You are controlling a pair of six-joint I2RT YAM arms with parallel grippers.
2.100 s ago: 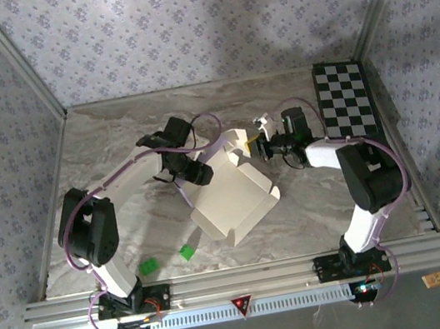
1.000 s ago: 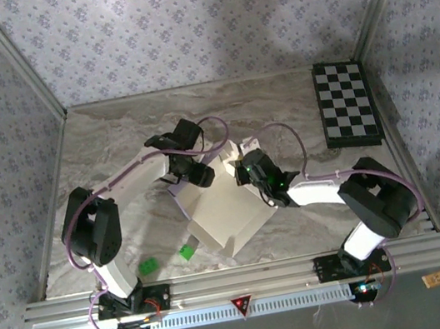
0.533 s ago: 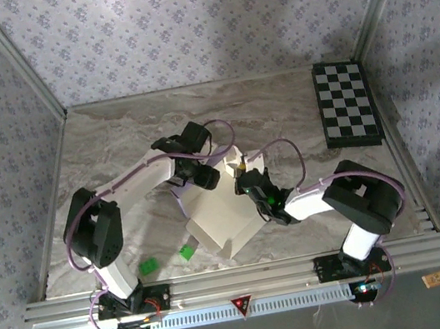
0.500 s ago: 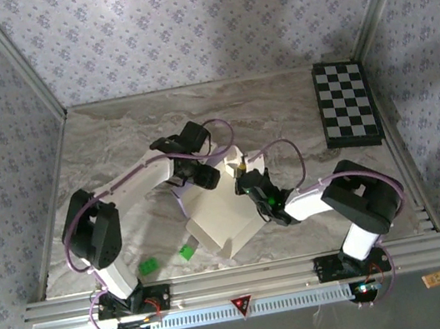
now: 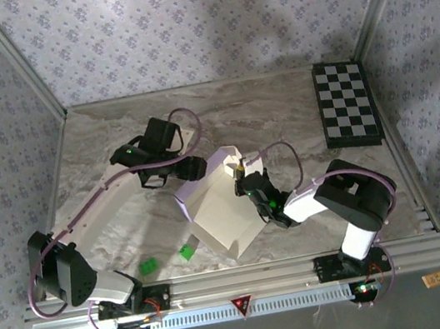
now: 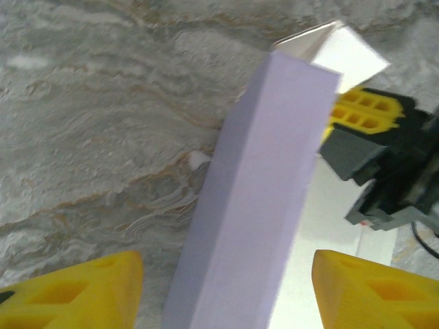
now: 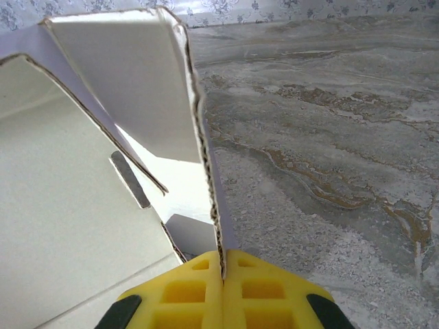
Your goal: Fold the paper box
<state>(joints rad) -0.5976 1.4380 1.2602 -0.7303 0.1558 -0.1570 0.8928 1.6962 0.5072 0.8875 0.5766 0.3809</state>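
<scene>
The paper box (image 5: 223, 210) is white, pale-lilac cardboard, half-formed, lying mid-table with a wall raised at its far end. My right gripper (image 5: 242, 179) is at the box's far right corner. In the right wrist view the right gripper (image 7: 223, 274) is shut on the top edge of an upright box wall (image 7: 206, 157). My left gripper (image 5: 197, 167) is at the box's far left side. In the left wrist view the left gripper (image 6: 226, 295) is open, its yellow fingertips (image 6: 75, 288) on either side of a lilac box wall (image 6: 260, 192) without touching it.
A black-and-white checkerboard (image 5: 347, 103) lies at the far right. Two small green bits (image 5: 187, 252) (image 5: 148, 267) sit near the front left. Patterned walls enclose the marble table (image 5: 114, 140), and an aluminium rail (image 5: 239, 279) runs along the near edge.
My left arm has swung its elbow out to the left and its gripper has drawn back slightly from the box. The right gripper stays clamped on the wall; the box shifted a little.
</scene>
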